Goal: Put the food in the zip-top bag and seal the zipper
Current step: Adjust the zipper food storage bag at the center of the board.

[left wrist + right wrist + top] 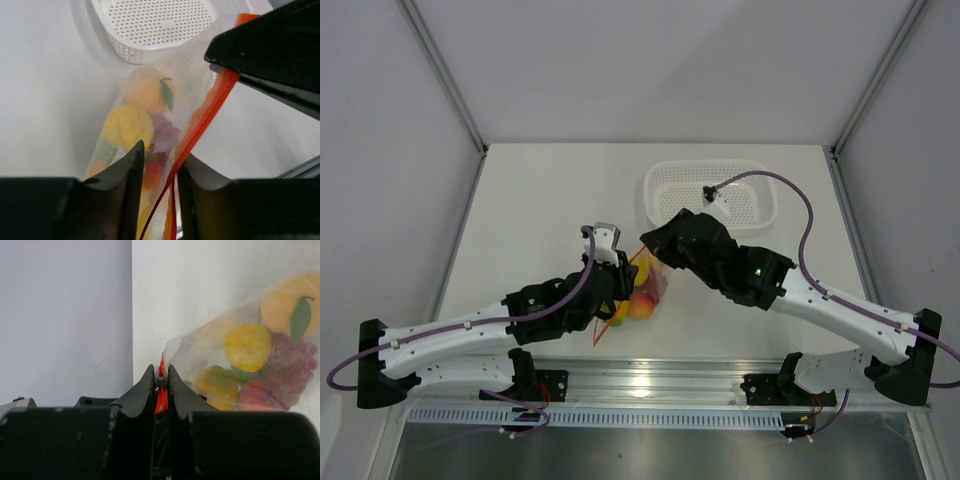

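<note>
Aluminium rail (pixel 650 380), then white table (pixel 540 200) under zip-top bag (pixel 652 285), grey walls (pixel 660 60) around.

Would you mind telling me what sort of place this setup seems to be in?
Probably a robotics lab test cell: a white table boxed in by plain grey panels, arms bolted to an aluminium rail, bagged toy fruit.

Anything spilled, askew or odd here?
Nothing stands out. The food is all inside the zip-top bag, none loose on the table. The right end effector pinches the zipper; the left end effector straddles it. The white basket sits upright.
</note>
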Tool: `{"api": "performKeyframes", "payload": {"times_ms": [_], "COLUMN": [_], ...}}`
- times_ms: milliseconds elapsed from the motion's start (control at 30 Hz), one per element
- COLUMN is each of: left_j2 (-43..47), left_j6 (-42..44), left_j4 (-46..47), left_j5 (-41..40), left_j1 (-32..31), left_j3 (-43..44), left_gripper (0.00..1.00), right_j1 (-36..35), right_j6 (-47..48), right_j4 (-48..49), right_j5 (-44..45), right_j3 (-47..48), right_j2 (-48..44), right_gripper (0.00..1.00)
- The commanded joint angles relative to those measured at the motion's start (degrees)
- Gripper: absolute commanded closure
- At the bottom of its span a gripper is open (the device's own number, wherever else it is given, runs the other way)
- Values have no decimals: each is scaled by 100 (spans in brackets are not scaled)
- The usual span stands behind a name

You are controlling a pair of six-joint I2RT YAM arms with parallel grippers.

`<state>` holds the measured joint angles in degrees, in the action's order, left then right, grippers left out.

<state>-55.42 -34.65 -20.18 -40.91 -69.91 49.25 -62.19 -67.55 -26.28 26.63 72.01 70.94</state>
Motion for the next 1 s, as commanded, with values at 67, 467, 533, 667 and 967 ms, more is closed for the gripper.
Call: {"api": "performKeyframes", "payload": {"times_ms": [67,467,533,667,967], "left_j2": [329,1147,1244,1341,1218], "left_j6": [169,784,977,1268,1655], "left_j4": [41,-310,-442,-556,-838], "left_j5": [617,3412,3931,5117,7516], "left_j1": [-5,1146,1348,1778,2604], "left_j3": [-91,-258,-241,-188,-197], "left_gripper": [76,99,99,99,99], "right_j1": [-39,726,919,1323,1754], "right_j6": [276,3062,3405,4519,5753], "right_j4": [264,-52,-17,491,1518], "right_j5": [124,-1564,-1722,-2599,-5623], "right_j3": [138,-37,-291,-916,-1987], "right_j2": [-89,-422,-712,-1222,-2101], "right_gripper": [89,16,1,1,30]}}
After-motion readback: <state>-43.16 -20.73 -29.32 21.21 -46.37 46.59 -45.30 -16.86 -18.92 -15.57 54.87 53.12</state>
